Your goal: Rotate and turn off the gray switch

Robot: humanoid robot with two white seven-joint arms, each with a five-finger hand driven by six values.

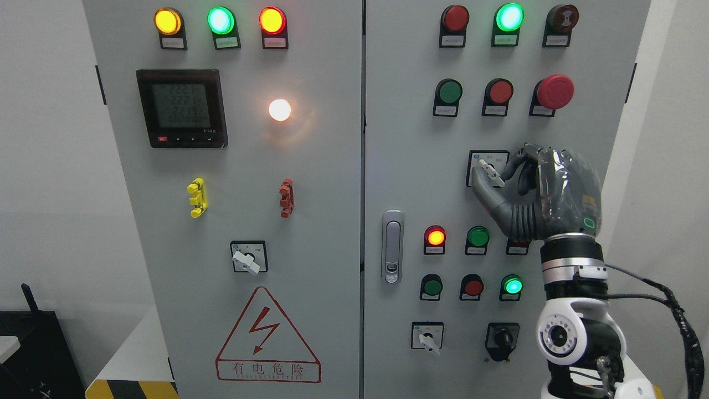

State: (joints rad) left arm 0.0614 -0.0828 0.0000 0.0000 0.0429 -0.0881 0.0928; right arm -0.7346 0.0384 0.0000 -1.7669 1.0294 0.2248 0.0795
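While its forearm rises from the lower right edge, the right hand [532,191] sits against the gray control cabinet [332,233], which fills most of the view. Taking the door latch [392,246] near the cabinet's middle seam as the landmark, the hand lies to the right of it and somewhat higher. Its dark fingers [523,166] are curled, with the thumb below and a finger above, pinching the pale lever of the gray switch [489,170]. That switch sits on a dark square plate, up and to the right of the latch, and its lever is tilted, pointing toward the upper left.

Far left of the latch and higher is the digital meter [181,108], its screen lit. Below the latch and to its left is the red warning triangle [268,335] with a lightning bolt. Up and right of the latch, above the hand, stands the red mushroom button [555,91]. Left of the latch at about its own height is a second rotary switch [248,256]; lower right of it is a third rotary switch [427,336], with a black knob [502,339] just beyond. Just right of the latch glows a small orange lamp [435,237].
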